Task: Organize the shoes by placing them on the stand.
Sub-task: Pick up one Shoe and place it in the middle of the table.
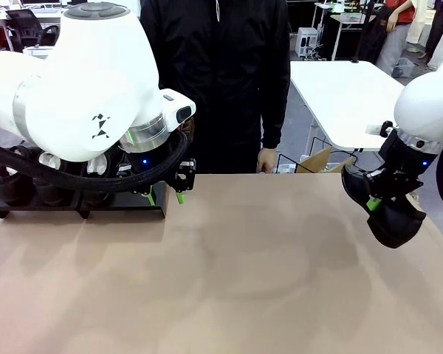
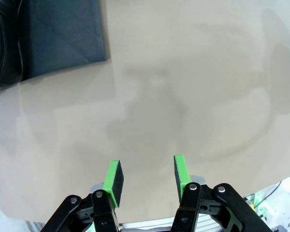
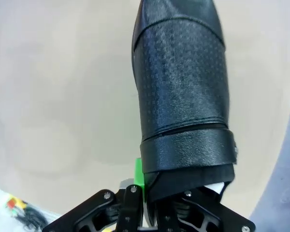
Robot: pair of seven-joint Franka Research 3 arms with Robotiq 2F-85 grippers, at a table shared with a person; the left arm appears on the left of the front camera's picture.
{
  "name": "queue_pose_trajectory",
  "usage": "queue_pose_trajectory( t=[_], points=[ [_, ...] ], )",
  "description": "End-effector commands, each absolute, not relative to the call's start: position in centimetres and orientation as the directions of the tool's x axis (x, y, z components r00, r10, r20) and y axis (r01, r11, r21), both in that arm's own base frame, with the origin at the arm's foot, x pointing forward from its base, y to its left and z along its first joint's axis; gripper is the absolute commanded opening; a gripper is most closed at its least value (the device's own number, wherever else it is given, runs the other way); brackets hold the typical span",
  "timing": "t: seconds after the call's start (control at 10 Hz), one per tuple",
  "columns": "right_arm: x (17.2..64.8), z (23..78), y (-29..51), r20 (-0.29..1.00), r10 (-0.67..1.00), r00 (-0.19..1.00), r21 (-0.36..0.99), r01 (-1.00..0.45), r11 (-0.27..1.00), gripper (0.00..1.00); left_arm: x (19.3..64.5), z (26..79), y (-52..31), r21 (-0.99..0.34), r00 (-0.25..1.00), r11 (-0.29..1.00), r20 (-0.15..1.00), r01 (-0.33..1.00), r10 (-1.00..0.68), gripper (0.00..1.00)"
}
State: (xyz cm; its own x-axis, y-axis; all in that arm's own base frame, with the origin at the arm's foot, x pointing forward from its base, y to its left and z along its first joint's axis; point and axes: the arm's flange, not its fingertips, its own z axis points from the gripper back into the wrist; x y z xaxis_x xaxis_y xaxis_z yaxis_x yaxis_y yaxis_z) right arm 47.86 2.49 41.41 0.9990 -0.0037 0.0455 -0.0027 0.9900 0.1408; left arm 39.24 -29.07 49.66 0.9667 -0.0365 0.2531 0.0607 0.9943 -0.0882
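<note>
The stand (image 1: 81,209) sits at the far left of the table (image 1: 229,280), a low black platform, and on it I see shoes (image 1: 29,181) in a row with white paper stuffing showing in their mouths; my left arm hides part of them, so I cannot count them. In my left wrist view a bare corner of the stand (image 2: 63,34) lies at top left with a black shoe's edge (image 2: 5,58) just beside it.

My left gripper (image 1: 181,184) hangs at the stand's right end, fingers pointing down, jaws partly apart with nothing between the green pads (image 2: 114,180). My right gripper (image 1: 374,198) is clamped on the fourth shoe (image 1: 387,210), held off the table at the far right, toe tilted upward. From my right wrist the shoe (image 3: 183,96) runs away from me, its collar pinched in my jaws.

The table is a plain tan surface. A person in dark clothing (image 1: 221,81) stands at the far edge, one hand (image 1: 266,159) hanging by it, with a white table (image 1: 347,96) behind.
</note>
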Motion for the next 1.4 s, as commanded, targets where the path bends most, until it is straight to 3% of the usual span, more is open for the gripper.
queue_pose_trajectory(
  t=[0.0,0.1,0.3,0.6,1.3],
  points=[
    [44.5,43.4,9.5,0.149,-0.151,0.977,0.035,0.148,0.988,0.00,39.2,49.7,-28.8,-0.080,0.965,0.995,0.258,0.064,-0.041,0.57],
    [42.4,44.5,13.8,0.200,-0.141,0.970,-0.004,0.145,0.989,0.00,39.2,49.7,-28.8,-0.080,0.965,0.995,0.258,0.064,-0.041,0.57],
    [39.8,45.5,20.9,0.172,-0.109,0.979,-0.010,0.113,0.994,0.00,39.2,49.7,-28.8,-0.080,0.965,0.995,0.258,0.064,-0.041,0.57],
    [39.0,40.9,28.1,0.050,-0.040,0.998,0.010,0.040,0.999,0.00,39.2,49.7,-28.8,-0.080,0.965,0.995,0.258,0.064,-0.041,0.57],
    [37.9,34.3,30.9,0.029,0.027,0.999,0.100,-0.029,0.995,0.00,39.2,49.7,-28.8,-0.080,0.965,0.995,0.258,0.064,-0.041,0.57]
  ],
)
